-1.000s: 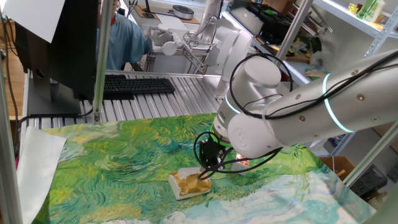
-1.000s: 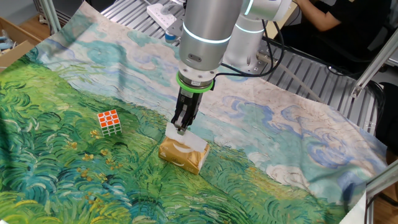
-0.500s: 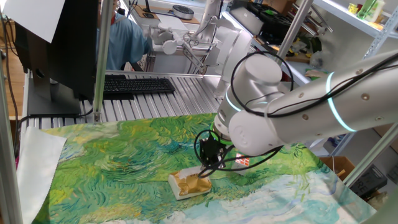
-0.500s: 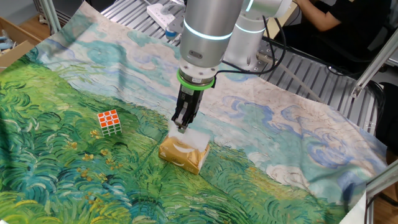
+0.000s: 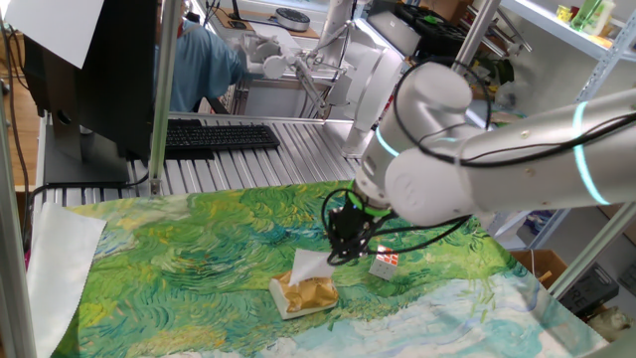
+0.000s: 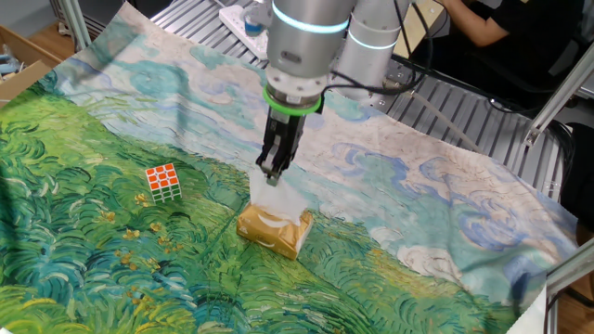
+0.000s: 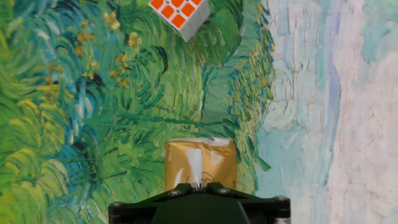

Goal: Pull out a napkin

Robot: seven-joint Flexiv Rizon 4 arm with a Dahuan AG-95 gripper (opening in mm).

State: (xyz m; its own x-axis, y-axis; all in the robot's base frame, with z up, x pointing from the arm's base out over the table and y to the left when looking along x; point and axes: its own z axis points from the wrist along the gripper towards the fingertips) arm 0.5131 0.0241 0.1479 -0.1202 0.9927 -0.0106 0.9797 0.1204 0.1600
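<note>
- Since 1 second ago, the gripper (image 6: 270,174) has risen from just above the tissue box (image 6: 273,230) to well above it, drawing the napkin (image 6: 277,197) up with it.
- Nearest in the hand view, the dark gripper body fills the bottom edge, and a thin white strip of napkin (image 7: 194,168) runs from it down to the slot of the tissue box (image 7: 200,163).
- Its fingers are closed to a narrow pinch on the top edge of the napkin.
- From one fixed view, the napkin (image 5: 310,266) hangs as a white sheet stretched between the gripper (image 5: 343,254) and the top of the tissue box (image 5: 303,294); its lower end is still in the box.
- That box is tan and gold with a white side, and it sits flat on the surface (image 6: 111,269), which is covered by a cloth painted in green, yellow and pale blue swirls.
- 1 small cube (image 6: 162,181) with orange, red and white squares rests on the cloth, apart from the box, on the green area.
- Farther back, the white arm (image 5: 467,169) with a glowing teal ring reaches in over the surface.
- Behind the cloth lies a black keyboard (image 5: 219,136) on a ridged metal top.
- At the far left edge, a large white paper sheet (image 5: 55,261) overlaps the cloth's edge.
</note>
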